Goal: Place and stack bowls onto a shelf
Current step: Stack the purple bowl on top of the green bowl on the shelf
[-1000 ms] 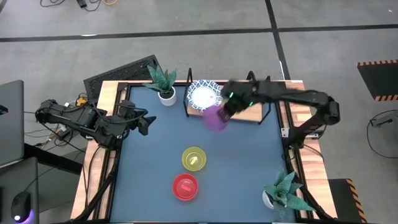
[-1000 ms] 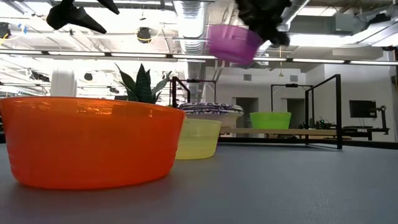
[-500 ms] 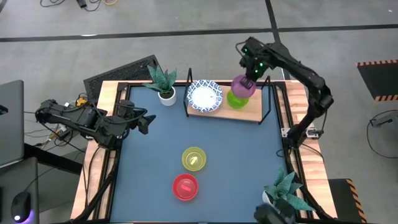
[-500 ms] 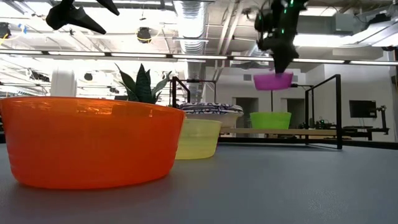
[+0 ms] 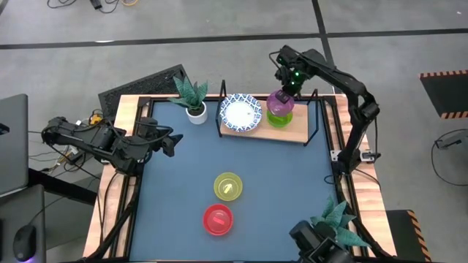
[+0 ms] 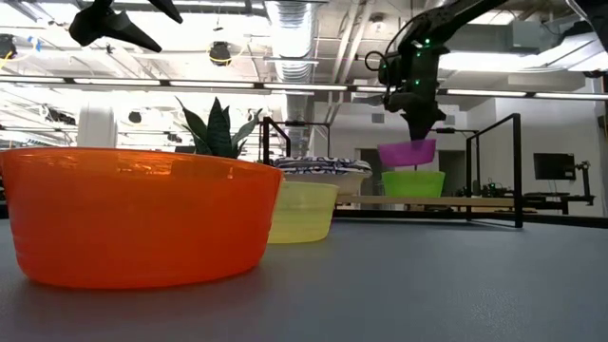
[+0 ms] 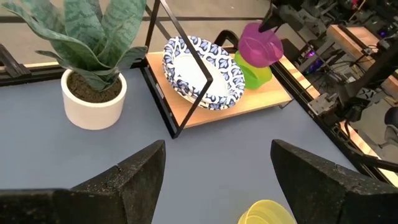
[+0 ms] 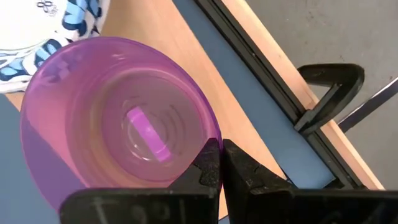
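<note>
My right gripper (image 8: pixel 221 150) is shut on the purple bowl (image 5: pixel 280 97) and holds it upright just above the green bowl (image 6: pixel 413 182), which stands on the wooden shelf (image 5: pixel 296 133) at the table's far side. A stack of white bowls with blue rims (image 5: pixel 240 112) sits on the shelf's left part. The yellow bowl (image 5: pixel 228 185) and the red bowl (image 5: pixel 218 219) stand on the blue tabletop. My left gripper (image 7: pixel 217 180) is open and waits over the table's left edge. My right gripper pinches the purple bowl's rim (image 8: pixel 214 138) on its far right side, one finger (image 8: pixel 208 163) inside the bowl and one outside. The fingers come from above, pointing down. The bowl hangs level and lifted clear, a small gap above the green bowl.
A potted plant (image 5: pixel 191 95) stands left of the shelf and another (image 5: pixel 333 223) at the table's near right corner. The shelf's black wire frame (image 7: pixel 186 68) rises around the board. Open blue tabletop lies between the shelf and the yellow bowl.
My right gripper carried the purple bowl from in front of the shelf toward the table's far right, over the board, then lowered it over the green bowl. The bowl went from tilted to level. The gripper stayed shut on it.
</note>
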Available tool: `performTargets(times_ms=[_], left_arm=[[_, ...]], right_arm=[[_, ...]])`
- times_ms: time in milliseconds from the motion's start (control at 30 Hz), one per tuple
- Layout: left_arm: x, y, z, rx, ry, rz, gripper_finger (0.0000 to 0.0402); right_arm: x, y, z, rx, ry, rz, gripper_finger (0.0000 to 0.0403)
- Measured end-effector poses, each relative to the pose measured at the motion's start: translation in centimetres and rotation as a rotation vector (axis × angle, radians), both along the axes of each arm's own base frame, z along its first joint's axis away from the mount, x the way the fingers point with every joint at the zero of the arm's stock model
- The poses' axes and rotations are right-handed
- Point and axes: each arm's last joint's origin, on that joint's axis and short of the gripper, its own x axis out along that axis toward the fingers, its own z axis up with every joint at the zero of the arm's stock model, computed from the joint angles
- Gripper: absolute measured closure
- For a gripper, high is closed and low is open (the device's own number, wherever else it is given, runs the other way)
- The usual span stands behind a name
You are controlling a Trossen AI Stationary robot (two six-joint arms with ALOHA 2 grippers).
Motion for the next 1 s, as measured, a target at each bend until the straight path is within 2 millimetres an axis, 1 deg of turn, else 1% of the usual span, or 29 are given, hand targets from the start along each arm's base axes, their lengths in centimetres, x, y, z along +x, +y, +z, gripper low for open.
performTargets(times_ms=[133,367,533,667,767,867,1000], left_arm=[[0.0,0.1,0.0,0.013,-0.003,0.018,0.0127],[0.0,0.1,0.0,0.015,-0.004,0.021,0.0127],[0.0,0.1,0.0,0.018,-0.001,0.019,0.0127],[0.0,0.1,0.0,0.019,0.0,0.019,0.0127],[0.0,0.1,0.0,0.023,0.005,0.017,0.0127],[-0.1,0.1,0.0,0.027,0.01,0.013,0.0127],[-0.1,0.0,0.0,0.022,0.015,0.004,0.0127]], right_arm=[[-0.2,0.3,0.5,-0.012,-0.003,0.002,0.0379],[-0.4,0.5,0.5,-0.002,0.035,-0.03,0.0379],[0.5,1.2,0.5,-0.022,0.035,-0.142,0.0379],[0.9,1.7,0.5,-0.005,0.027,-0.217,0.0379],[1.1,2.0,-0.1,0.011,0.026,-0.29,0.0379],[0.8,2.1,-0.7,0.03,0.043,-0.337,0.0379],[0.6,2.0,-1.6,0.042,0.061,-0.338,0.0379]])
